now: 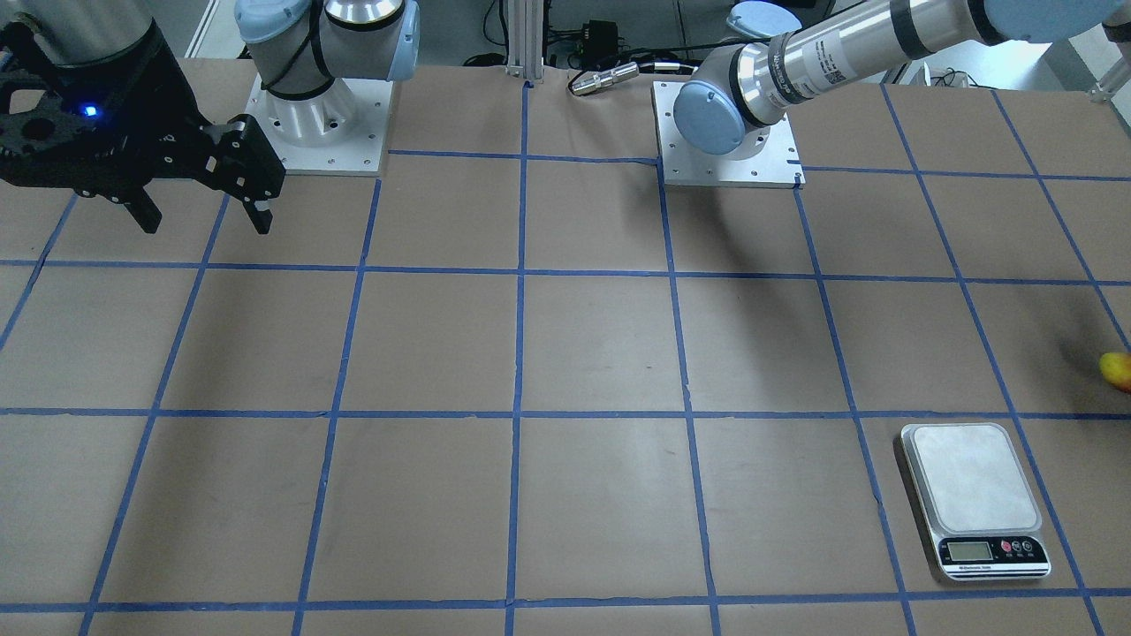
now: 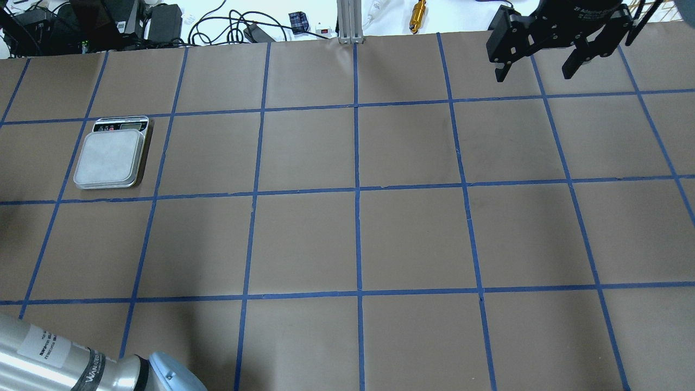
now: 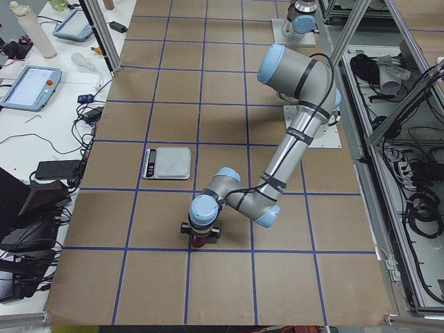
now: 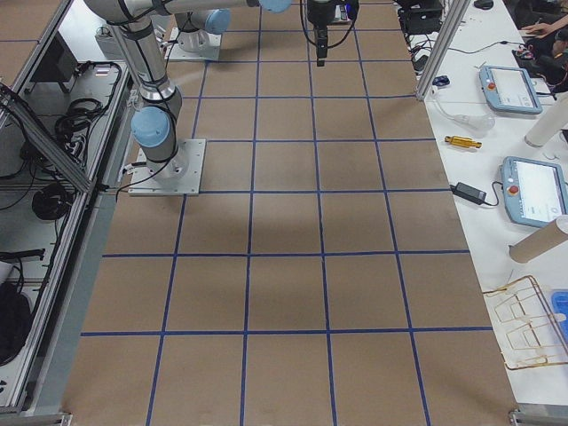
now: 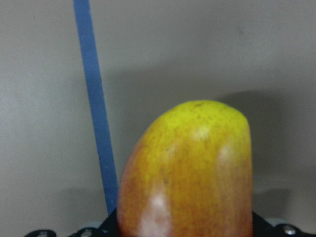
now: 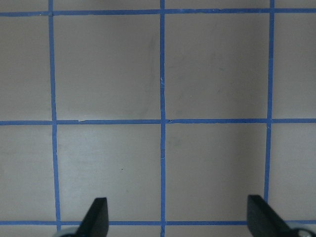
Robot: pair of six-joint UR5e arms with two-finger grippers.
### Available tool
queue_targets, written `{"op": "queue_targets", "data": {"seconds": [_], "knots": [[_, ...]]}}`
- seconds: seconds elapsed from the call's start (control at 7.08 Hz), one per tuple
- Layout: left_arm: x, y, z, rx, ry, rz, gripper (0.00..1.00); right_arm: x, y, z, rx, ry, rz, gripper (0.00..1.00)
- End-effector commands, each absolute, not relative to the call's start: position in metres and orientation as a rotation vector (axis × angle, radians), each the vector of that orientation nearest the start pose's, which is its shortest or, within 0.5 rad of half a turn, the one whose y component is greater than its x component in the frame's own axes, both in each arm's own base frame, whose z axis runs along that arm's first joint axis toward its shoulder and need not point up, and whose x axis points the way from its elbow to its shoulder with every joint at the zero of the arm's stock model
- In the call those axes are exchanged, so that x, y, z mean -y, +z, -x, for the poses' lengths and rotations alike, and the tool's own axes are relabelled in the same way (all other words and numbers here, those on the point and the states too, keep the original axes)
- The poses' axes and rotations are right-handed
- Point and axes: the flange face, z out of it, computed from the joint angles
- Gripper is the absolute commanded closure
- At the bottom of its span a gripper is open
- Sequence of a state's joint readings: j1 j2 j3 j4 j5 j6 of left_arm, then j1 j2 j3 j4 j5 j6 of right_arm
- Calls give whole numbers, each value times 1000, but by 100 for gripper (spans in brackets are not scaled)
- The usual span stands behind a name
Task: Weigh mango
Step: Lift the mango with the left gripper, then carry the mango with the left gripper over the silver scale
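The mango (image 5: pixel 190 173), yellow at its tip and orange-red lower down, fills the left wrist view, hard against the gripper body. Its yellow end also shows at the right edge of the front view (image 1: pixel 1118 371). My left gripper (image 3: pixel 201 237) points down over it at the near end of the table, shut on it; the fruit hides the fingertips. The silver scale (image 1: pixel 972 495) stands one square away with its platform bare, and also shows in the overhead view (image 2: pixel 111 157). My right gripper (image 2: pixel 533 73) hangs open and empty over the far side.
The table is brown paper with a grid of blue tape. The arms' base plates (image 1: pixel 729 172) are at the robot's edge. Cables, a brass part (image 2: pixel 418 11) and tablets lie off the table on the operators' side.
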State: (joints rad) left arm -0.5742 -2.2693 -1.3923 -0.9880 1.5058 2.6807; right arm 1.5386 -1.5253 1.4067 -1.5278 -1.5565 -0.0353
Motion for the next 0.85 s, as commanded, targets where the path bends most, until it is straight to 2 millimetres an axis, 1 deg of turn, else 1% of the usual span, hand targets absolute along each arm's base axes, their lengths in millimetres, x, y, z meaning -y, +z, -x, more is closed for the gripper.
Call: {"op": "queue_targets", "data": {"seconds": [0.0, 0.14, 0.28, 0.57, 0.71], "knots": [[543, 241, -480, 2110, 60, 2443, 100, 520, 541, -117, -3127, -118, 3, 0], [561, 251, -452, 2126, 71, 2405, 100, 519, 542, -118, -3127, -121, 6, 0], [582, 257, -421, 2132, 82, 2389, 100, 520, 541, -118, -3127, -118, 6, 0], [623, 259, -354, 2129, 102, 2383, 100, 520, 541, -118, -3127, -118, 6, 0], [636, 256, -328, 2159, 106, 2343, 100, 520, 541, -118, -3127, -118, 6, 0]]}}
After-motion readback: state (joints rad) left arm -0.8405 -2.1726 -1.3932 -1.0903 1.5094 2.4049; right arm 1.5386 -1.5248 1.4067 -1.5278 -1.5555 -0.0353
